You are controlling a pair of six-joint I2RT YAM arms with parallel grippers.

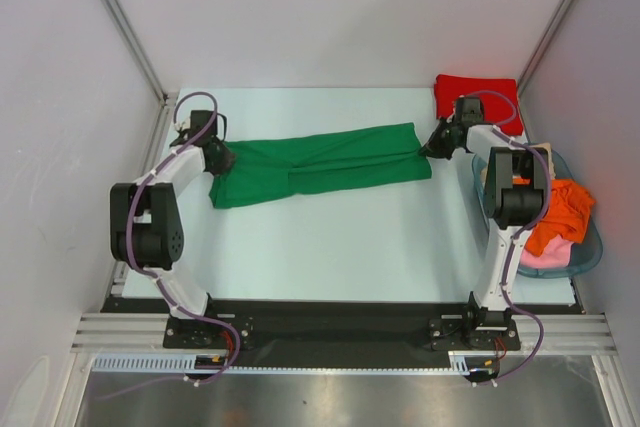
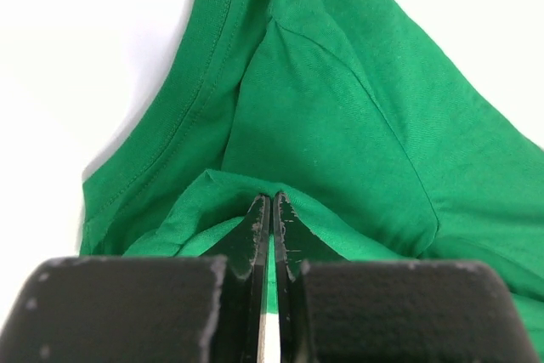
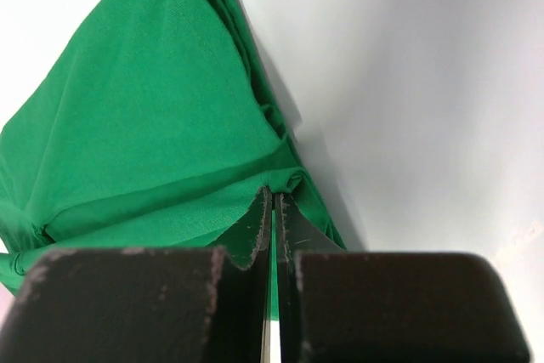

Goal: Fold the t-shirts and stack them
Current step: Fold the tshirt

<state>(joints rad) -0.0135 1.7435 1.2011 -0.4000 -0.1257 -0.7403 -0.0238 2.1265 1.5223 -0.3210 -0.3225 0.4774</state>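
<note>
Green shirt point(image 1: 320, 162): laid out as a long band across the far half of the table point(image 1: 340, 247), with one end at each gripper and the middle resting on the surface.
Left gripper point(image 1: 222, 158): jaws pressed together on a pinch of cloth at the band's left end; the wrist view shows a stitched hem running just beside the pinch.
Right gripper point(image 1: 434, 146): jaws also clamped on green cloth, at the right end, where several layers bunch at the tips.
Red shirt point(image 1: 478, 97): folded and lying in the far right corner, a likely base for the stack.
Tub point(image 1: 592, 247): sits at the right edge and holds an orange garment point(image 1: 562, 209) and a pink garment point(image 1: 545, 255).
Handling: this is light, limp knit with no stiffness at all, so it will sag and crease wherever it is unsupported. It isn't fragile.
Where to hold: the two end edges look right, pinching through all the layers so none slips free.
Risk: a thin pinch could let an inner layer slide out when the band is lifted.
</note>
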